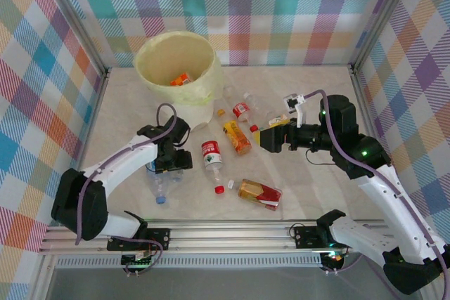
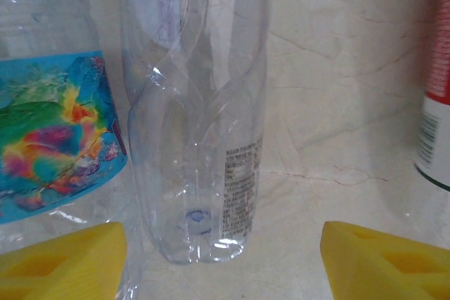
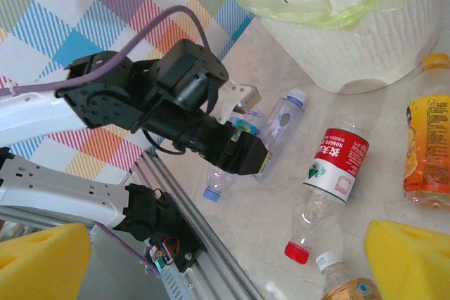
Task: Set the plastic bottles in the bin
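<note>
— What is the place like?
— A pale marbled table (image 1: 309,93) sits between bright plaid walls (image 1: 281,5), with a metal rail (image 1: 232,233) along the near edge. The bin (image 1: 202,88) stands far back, left of centre, with an orange-labelled bottle (image 1: 181,79) inside.
— And the rest?
— They lie loose on the table in front of the bin: a red-labelled bottle (image 1: 211,154), an orange bottle (image 1: 238,137) beside it, and an amber bottle (image 1: 260,191) nearer the rail.
— What does the left wrist view add?
— It shows detail. A clear bottle (image 2: 197,138) lies next to a blue-labelled bottle (image 2: 49,131). From above the two are a pale blur.
— And the left pincer (image 2: 225,261)?
— Released. The clear bottle lies between its pads, close to one and apart from the other.
— The right pincer (image 1: 271,137)?
— It is spread wide and grasps nothing, just right of the orange bottle.
</note>
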You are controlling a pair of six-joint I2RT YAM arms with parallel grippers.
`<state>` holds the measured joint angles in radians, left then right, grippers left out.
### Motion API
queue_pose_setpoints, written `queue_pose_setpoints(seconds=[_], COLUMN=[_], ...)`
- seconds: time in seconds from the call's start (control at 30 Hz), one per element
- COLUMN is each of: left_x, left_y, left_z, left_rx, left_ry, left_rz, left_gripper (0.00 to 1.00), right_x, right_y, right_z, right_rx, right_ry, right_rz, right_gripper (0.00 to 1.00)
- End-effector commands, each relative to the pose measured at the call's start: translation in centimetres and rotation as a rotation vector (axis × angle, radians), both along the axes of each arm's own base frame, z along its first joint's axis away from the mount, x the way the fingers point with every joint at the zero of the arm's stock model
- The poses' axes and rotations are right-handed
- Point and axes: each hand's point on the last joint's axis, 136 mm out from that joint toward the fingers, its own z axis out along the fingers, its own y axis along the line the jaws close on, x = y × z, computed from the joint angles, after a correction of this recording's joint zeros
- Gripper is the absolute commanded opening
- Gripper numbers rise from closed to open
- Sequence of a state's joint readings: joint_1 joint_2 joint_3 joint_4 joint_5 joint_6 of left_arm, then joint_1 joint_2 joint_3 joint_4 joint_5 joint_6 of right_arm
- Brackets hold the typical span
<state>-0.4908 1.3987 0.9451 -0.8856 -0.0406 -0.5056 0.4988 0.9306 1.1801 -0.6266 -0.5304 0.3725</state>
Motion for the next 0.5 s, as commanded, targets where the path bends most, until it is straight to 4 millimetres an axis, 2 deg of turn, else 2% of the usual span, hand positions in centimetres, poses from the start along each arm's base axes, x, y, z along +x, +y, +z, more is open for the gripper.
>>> queue_pose_setpoints(seconds=[0.0, 0.47], left_x=[0.1, 1.1], left_y=[0.0, -0.4], left_z=[-0.8, -3.7], left_rx=[0.017, 0.053], left_ry=[-0.003, 0.032], left_rz=[0.004, -0.013], left_gripper=[0.72, 0.66], right_x=[0.0, 0.1], right_y=[0.1, 0.0], right_z=[0.0, -0.4], right_rx=[-0.004, -0.012], right_ry=[-0.016, -0.007], right_rz=[0.006, -0.002], right_gripper=[1.00, 1.00])
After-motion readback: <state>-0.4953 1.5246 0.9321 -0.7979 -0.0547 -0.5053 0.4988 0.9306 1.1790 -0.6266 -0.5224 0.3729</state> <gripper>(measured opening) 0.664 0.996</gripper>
